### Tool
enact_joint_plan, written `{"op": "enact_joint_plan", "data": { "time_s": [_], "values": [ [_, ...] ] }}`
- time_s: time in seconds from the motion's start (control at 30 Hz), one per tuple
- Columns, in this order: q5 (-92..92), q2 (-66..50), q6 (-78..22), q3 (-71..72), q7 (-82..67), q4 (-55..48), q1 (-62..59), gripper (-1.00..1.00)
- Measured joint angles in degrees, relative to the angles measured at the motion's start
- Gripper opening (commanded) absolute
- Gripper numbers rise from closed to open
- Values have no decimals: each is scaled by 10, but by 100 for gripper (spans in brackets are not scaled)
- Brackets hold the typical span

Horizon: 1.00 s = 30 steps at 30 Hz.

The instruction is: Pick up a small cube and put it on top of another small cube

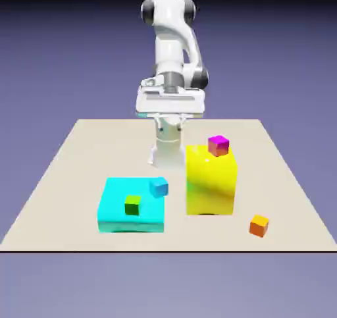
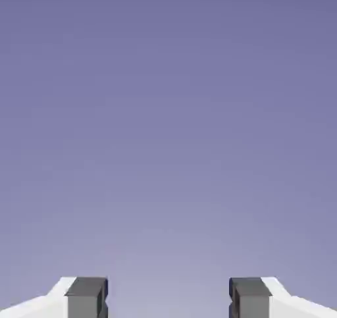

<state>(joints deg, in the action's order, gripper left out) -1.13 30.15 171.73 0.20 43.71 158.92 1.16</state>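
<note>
Right now I see my hand [image 2: 168,298] spread wide with nothing between its fingertips [image 2: 85,295], and its camera shows only the plain backdrop, so I judge it is aimed away from the table [image 1: 66,178] and no approach has begun. In the exterior view the arm sits folded up at the table's far edge, well apart from every block. The small orange cube [image 1: 259,226] rests alone on the bare table near the front, toward the exterior view's right, just beside the tall yellow block [image 1: 210,182]. Being a cube, it has no long axis; it sits turned so one corner points roughly toward the camera. The magenta cube [image 1: 218,145] stands on the yellow block's top, at its far right corner, so I reckon the stack must be built up there. A green cube [image 1: 133,205] and a blue cube [image 1: 158,187] sit on the flat cyan block [image 1: 115,211].
</note>
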Motion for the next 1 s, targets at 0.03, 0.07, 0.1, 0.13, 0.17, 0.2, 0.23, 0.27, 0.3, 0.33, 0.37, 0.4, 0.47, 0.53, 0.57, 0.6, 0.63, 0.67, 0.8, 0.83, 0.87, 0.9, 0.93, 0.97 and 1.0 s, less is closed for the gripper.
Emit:
{"op": "enact_joint_plan", "data": {
  "time_s": [0.03,0.07,0.1,0.13,0.17,0.2,0.23,0.27,0.3,0.33,0.37,0.4,0.47,0.53,0.57,0.6,0.63,0.67,0.8,0.83,0.87,0.9,0.93,0.97,1.0],
  "values": [
    [-9,-21,-19,2,10,-17,4,0],
    [-19,-42,-38,3,21,-34,8,0],
    [-28,-62,-57,5,31,-52,12,0],
    [-38,-83,-76,7,42,-69,16,0],
    [-47,-104,-95,8,52,-86,20,0],
    [-56,-125,-114,10,62,-103,24,0],
    [-66,-145,-132,12,73,-121,28,0],
    [-75,-166,-151,14,83,-138,31,0],
    [-84,-187,-170,15,93,-155,35,0],
    [-94,-208,-189,17,104,-172,39,0],
    [-103,-228,-208,19,114,-190,43,0],
    [-113,-249,-227,20,125,-207,49,0],
    [-131,-291,-265,24,145,-241,58,0],
    [-150,-332,-303,27,166,-276,65,0],
    [-159,-353,-322,29,176,-293,68,0],
    [-169,-374,-341,31,187,-310,72,0],
    [-178,-395,-360,32,197,-328,75,0],
    [-188,-415,-378,34,208,-345,79,0],
    [-225,-498,-454,41,249,-414,94,0],
    [-234,-519,-473,42,260,-431,98,0],
    [-244,-540,-492,44,270,-448,102,0],
    [-253,-561,-511,46,280,-466,106,0],
    [-263,-581,-530,48,291,-483,110,0],
    [-272,-602,-549,49,301,-500,114,0],
    [-281,-623,-568,51,311,-517,118,0]
  ]
}}
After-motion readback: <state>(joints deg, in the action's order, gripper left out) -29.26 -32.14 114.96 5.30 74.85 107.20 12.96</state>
